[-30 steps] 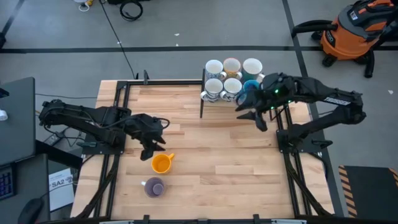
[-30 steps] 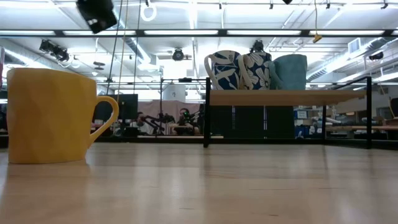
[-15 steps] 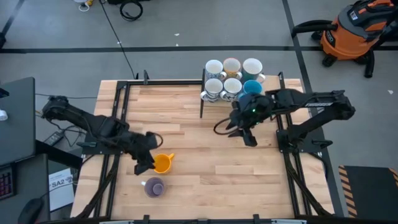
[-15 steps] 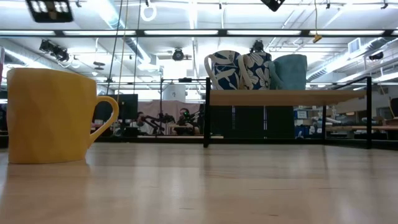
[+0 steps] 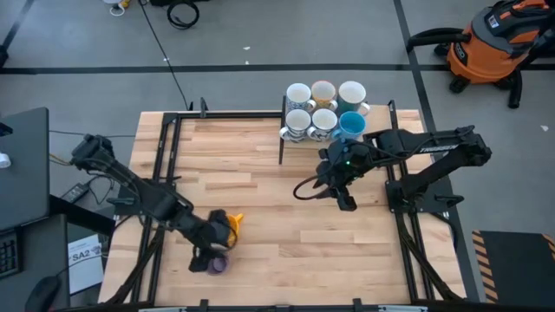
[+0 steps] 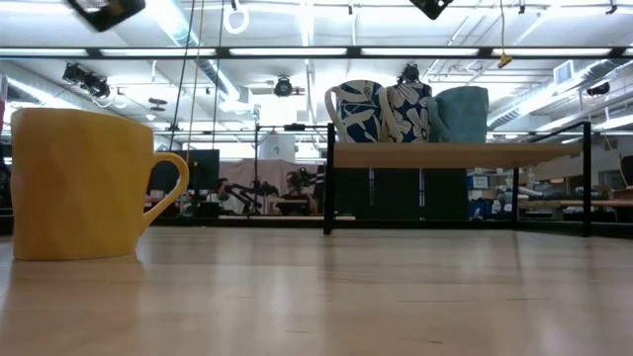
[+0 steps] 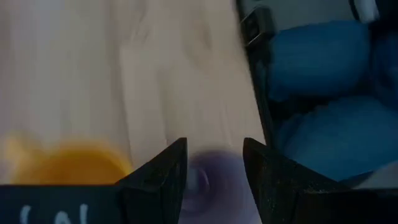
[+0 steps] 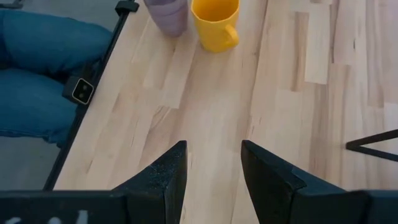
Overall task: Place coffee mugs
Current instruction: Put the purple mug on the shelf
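Observation:
Two mugs stand upright on the wooden table near its left near corner: a yellow-orange mug and a purple mug. Several white, patterned and blue mugs stand on a raised shelf at the far edge. My left gripper is open and sits over the purple mug, which shows blurred between its fingers. My right gripper is open over the table's middle, holding nothing.
The shelf stands on a black frame at the far edge. Black rails run along the table's left and right sides. Blue-clothed legs of a person show past the table's edge. Bare wood lies between the grippers.
My left gripper has moved toward the table's near edge, from beside the yellow-orange mug to over the purple mug. My right gripper has drawn away from the shelf toward the table's middle and left. Both mugs on the table have stayed put.

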{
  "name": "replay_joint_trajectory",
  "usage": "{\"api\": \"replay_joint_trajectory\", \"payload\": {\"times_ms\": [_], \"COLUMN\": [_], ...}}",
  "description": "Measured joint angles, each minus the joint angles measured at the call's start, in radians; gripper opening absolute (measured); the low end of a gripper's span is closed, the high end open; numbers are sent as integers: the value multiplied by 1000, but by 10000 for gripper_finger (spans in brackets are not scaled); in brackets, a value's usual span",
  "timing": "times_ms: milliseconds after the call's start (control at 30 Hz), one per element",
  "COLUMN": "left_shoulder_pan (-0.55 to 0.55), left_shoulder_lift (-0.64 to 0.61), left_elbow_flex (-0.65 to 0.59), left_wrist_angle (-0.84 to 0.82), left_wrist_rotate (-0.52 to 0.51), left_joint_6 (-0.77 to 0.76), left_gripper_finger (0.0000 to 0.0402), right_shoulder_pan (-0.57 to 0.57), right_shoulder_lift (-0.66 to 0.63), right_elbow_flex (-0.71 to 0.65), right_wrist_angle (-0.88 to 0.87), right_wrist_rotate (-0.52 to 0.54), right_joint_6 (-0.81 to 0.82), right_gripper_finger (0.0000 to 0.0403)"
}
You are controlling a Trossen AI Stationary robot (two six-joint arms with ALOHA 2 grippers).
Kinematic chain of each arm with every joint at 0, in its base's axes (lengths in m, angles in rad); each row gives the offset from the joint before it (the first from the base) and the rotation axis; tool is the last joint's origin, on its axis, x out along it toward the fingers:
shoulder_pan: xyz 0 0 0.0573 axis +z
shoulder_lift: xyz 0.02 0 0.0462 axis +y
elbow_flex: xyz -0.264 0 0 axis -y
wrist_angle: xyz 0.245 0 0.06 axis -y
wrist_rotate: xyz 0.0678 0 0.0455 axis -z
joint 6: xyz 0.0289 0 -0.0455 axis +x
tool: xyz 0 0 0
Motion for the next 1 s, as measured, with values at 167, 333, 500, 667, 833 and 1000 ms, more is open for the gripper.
{"api": "replay_joint_trajectory", "payload": {"times_ms": [167,333,500,667,833,1000], "left_shoulder_pan": [8,10,7,7,2,3], "left_shoulder_lift": [73,119,146,161,161,181], "left_elbow_flex": [0,0,0,0,-1,0], "left_wrist_angle": [143,163,109,20,-31,-28], "left_wrist_rotate": [-4,-1,21,56,59,58], "left_joint_6": [375,681,820,891,953,959], "left_gripper_finger": [164,164,164,164,164,164], "right_shoulder_pan": [0,0,0,0,0,0], "right_shoulder_lift": [0,0,-1,-1,-1,-1], "right_elbow_flex": [0,0,0,0,0,0], "right_wrist_angle": [15,22,22,22,22,22], "right_wrist_rotate": [0,0,0,0,0,0], "right_joint_6": [0,3,28,29,29,29], "right_gripper_finger": [158,157,157,158,158,157]}}
